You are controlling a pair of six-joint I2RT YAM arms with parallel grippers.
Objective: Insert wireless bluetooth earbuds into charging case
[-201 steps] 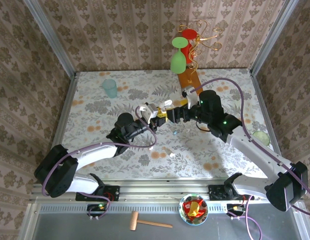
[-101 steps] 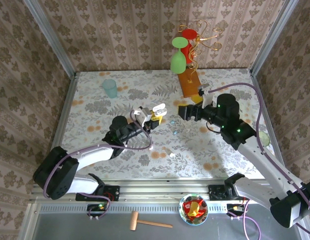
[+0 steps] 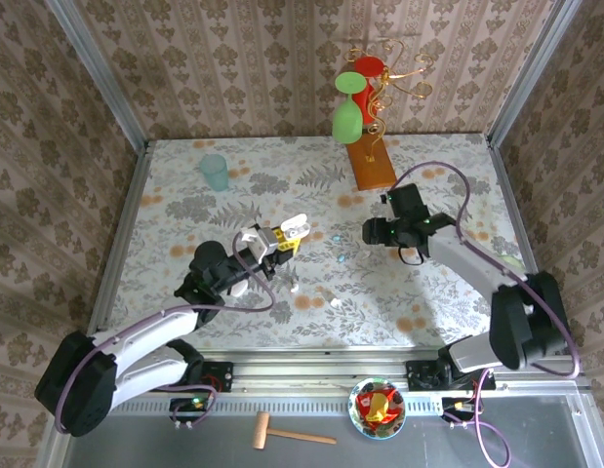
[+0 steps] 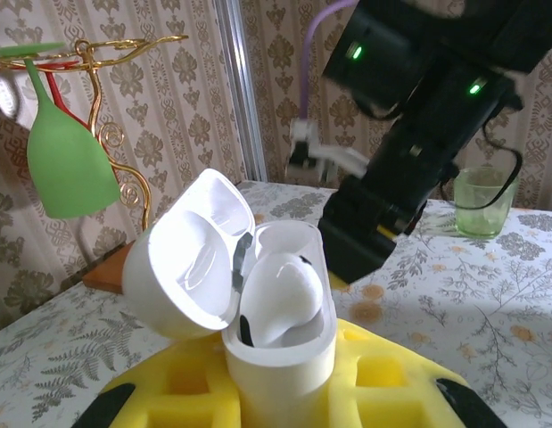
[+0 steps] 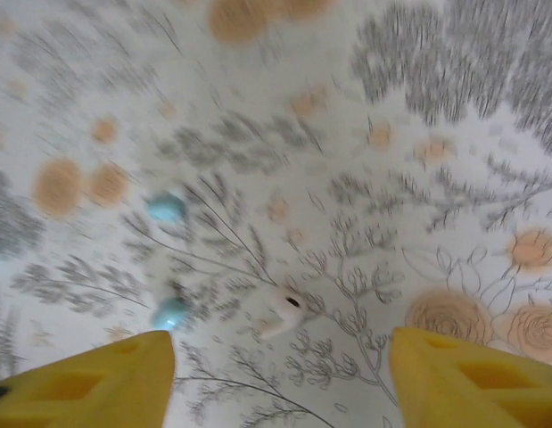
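My left gripper [image 3: 272, 241] [image 4: 280, 397] is shut on a white charging case [image 4: 280, 357], held upright above the table. Its lid [image 4: 191, 267] is hinged open to the left. One white earbud [image 4: 284, 294] sits inside. My right gripper [image 3: 372, 232] [image 5: 280, 374] hangs open low over the table, to the right of the case and apart from it. A white earbud [image 5: 283, 312] lies on the cloth between and just beyond its yellow fingertips [image 5: 88, 379]. Two pale blue earbuds [image 5: 166, 208] [image 5: 171, 312] lie to the left. More small buds [image 3: 331, 297] lie nearer the table's front.
A gold rack with a hanging green wine glass [image 3: 347, 117] [image 4: 66, 152] stands on a brown base [image 3: 370, 161] at the back. A teal cup [image 3: 215, 172] is at the back left. A green cup [image 3: 509, 265] [image 4: 481, 201] sits by the right edge.
The right gripper has drawn away from the case, swung right and dropped low over the loose earbuds, its jaws narrowing somewhat. The left gripper has carried the open case left and nearer.
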